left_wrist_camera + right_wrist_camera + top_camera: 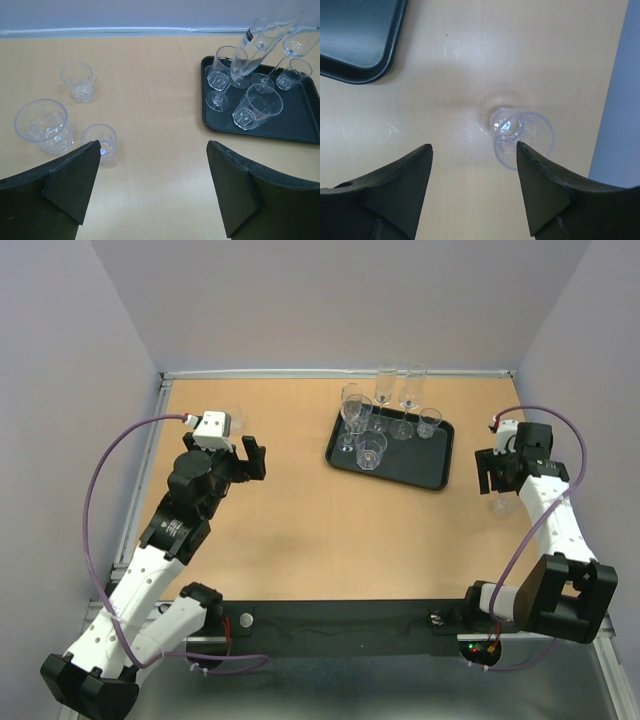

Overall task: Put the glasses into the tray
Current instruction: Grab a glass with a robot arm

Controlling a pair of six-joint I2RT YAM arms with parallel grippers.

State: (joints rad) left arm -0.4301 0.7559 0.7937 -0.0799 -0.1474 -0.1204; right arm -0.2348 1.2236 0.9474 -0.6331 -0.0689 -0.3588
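- Right gripper (475,185): black fingers (400,190) spread wide, nothing betw. them; hovers over wood table (445,90), to right of tray
- Lone glass (522,137): clear, seen from above as round rim w/ faceted base inside; stands on table just ahead of one fingertip, off-centre from the gap, untouched; near blue wall (620,100), apart from tray corner
- Left gripper (152,185): fingers wide apart, holding nothing; over table's left half, facing toward tray
- Tumblers, 3 pcs: clear, short, faceted sides; large one (44,125), small one (100,141) just beside it, third one (77,81) farther back; all upright on table, well apart from tray
- Tray (425,465): flat black rectangle, rounded corners, low raised rim; toward back of table, right of centre, betw. the two grippers
- Glasses on tray, approx. 6: all clear; wide faceted tumbler (257,107) at near edge, stemmed goblet (220,75) just beside it, little tumbler (292,74) farther right, tall flutes (250,55) behind; grouped toward tray's far side; flutes overlap in both views, exact no. hard to tell
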